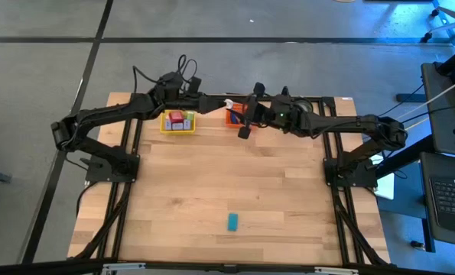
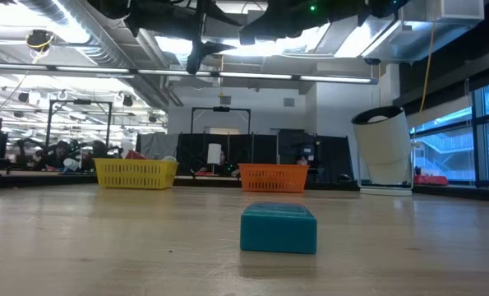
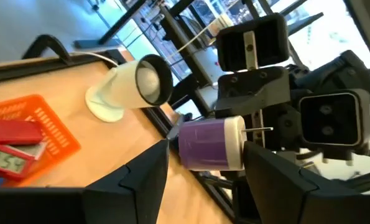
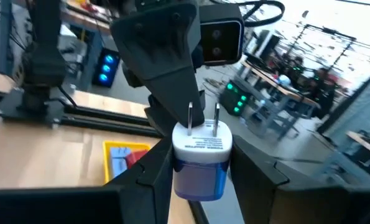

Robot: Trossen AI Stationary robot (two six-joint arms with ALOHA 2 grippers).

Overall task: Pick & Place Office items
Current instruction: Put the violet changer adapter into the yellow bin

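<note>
Lilac below and white on top, with two metal prongs standing from its white face, the charger cube [image 4: 201, 158] sat clamped in the right end effector [image 4: 201, 180], whose fingers pressed both of its sides. It was held in the air at the upper centre of the overhead frame, close to the orange tray [image 1: 235, 117], probably so it could be passed across or dropped into a tray. The left end effector [image 3: 204, 171] faced it from just to the left, near the orange tray. Its fingers stood apart, with the cube showing in the gap between them; whether they touched it could not be told. I judged this a meeting of the two arms over the trays, with sorting partly done: coloured pieces lay in both trays, a red block [image 3: 13, 132] among those in the orange one. One teal block [image 1: 232, 221] lay alone at the lower centre of the wooden surface [image 1: 288, 191], well apart from both arms and not yet collected.
</note>
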